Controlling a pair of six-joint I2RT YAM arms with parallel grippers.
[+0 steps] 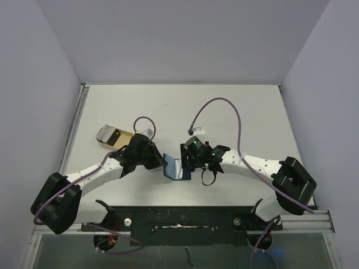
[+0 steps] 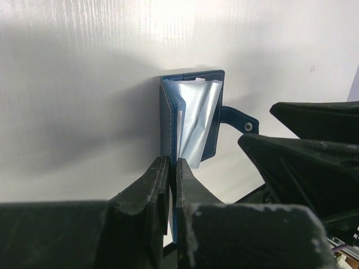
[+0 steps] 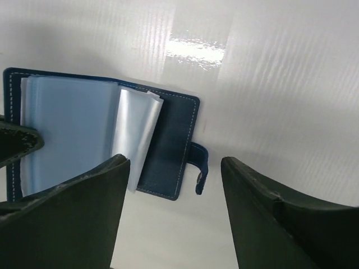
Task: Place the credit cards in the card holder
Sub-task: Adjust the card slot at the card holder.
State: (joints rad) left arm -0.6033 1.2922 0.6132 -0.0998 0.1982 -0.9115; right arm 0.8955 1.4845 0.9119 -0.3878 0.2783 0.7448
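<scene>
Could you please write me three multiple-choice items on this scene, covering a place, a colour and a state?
1. Where on the table is the card holder? A) near edge, centre B) far right corner C) far left corner
2. Its cover is: A) red B) dark blue C) tan
3. The left fingers are: A) wide open B) shut on the card holder C) out of view
Answers: 1 A, the top view shows it there; 2 B, both wrist views show navy; 3 B, they pinch its cover.
</scene>
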